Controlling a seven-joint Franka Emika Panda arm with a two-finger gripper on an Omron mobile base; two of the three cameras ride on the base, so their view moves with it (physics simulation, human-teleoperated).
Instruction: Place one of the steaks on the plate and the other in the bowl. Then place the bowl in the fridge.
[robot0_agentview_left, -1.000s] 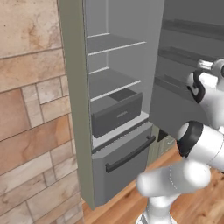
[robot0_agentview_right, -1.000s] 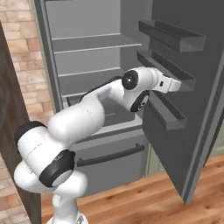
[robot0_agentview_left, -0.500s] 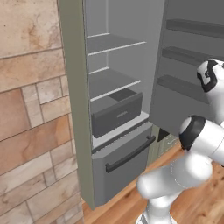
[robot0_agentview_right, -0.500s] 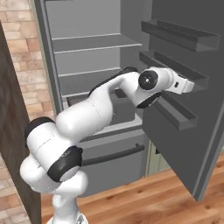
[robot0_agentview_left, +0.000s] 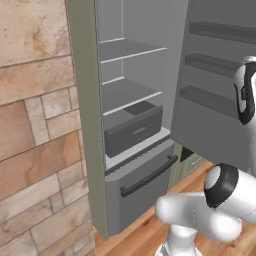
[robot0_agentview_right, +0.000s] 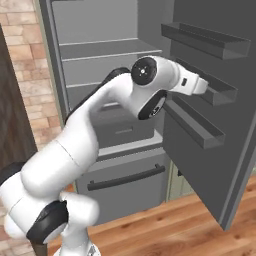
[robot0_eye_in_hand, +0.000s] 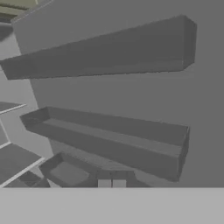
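The grey fridge (robot0_agentview_left: 131, 150) stands open, with bare grey shelves (robot0_agentview_right: 107, 50), a dark inner bin (robot0_agentview_left: 134, 131) and a lower drawer with a bar handle (robot0_agentview_left: 149, 176). Its door (robot0_agentview_right: 215, 150) is swung out to the right and carries three shelf bins (robot0_eye_in_hand: 109, 140). My gripper (robot0_agentview_right: 203, 88) is in front of the inner face of the door, clear of it. In the hand view its fingertips (robot0_eye_in_hand: 104, 183) stand close together with nothing between them. The steaks, plate and bowl are out of view.
A brick and stone wall (robot0_agentview_left: 35, 140) stands left of the fridge. Wooden floor (robot0_agentview_right: 165, 225) runs below the door. A pale green cabinet (robot0_agentview_left: 192, 161) shows behind the open door.
The fridge door has swung further open to the right, and my hand has moved right along with it, backing away from the door bins.
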